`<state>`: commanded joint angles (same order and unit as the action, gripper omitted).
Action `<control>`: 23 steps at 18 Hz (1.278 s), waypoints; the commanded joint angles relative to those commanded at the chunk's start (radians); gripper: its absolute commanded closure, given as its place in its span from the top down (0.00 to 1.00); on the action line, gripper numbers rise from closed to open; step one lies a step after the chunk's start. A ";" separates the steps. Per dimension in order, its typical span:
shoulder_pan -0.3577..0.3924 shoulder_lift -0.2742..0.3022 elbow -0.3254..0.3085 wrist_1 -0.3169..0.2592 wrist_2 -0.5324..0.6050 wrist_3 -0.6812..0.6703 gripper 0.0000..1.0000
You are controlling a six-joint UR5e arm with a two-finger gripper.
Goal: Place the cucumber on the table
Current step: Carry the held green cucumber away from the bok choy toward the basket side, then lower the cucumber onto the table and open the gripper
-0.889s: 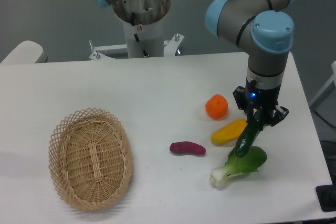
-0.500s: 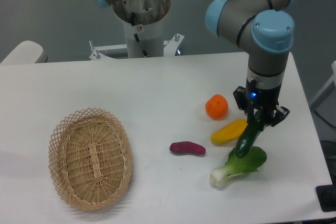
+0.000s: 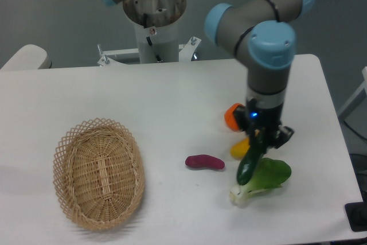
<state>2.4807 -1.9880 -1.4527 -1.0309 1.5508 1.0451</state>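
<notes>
A slim dark green cucumber [image 3: 250,162] hangs tilted from my gripper [image 3: 261,135], which is shut on its upper end. Its lower tip is in front of the bok choy [image 3: 262,179], above the white table [image 3: 172,107]. I cannot tell whether the tip touches anything. The gripper and wrist cover part of the orange fruit [image 3: 232,115] and the yellow vegetable [image 3: 239,148].
A purple sweet potato [image 3: 205,162] lies left of the cucumber. An oval wicker basket [image 3: 98,171] stands at the front left. The robot base [image 3: 153,21] is at the back edge. The table's right edge is close to the bok choy.
The arm has swung left by about forty pixels, carrying the cucumber with it. The wrist now partly covers the orange fruit and the yellow vegetable.
</notes>
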 joint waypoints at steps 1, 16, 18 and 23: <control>-0.020 -0.008 0.009 0.002 0.008 -0.051 0.22; -0.186 -0.166 0.055 0.005 0.011 -0.546 0.22; -0.186 -0.192 0.051 0.008 0.012 -0.566 0.23; -0.187 -0.230 0.037 0.028 0.044 -0.617 0.25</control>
<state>2.2933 -2.2181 -1.4159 -1.0032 1.5952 0.4280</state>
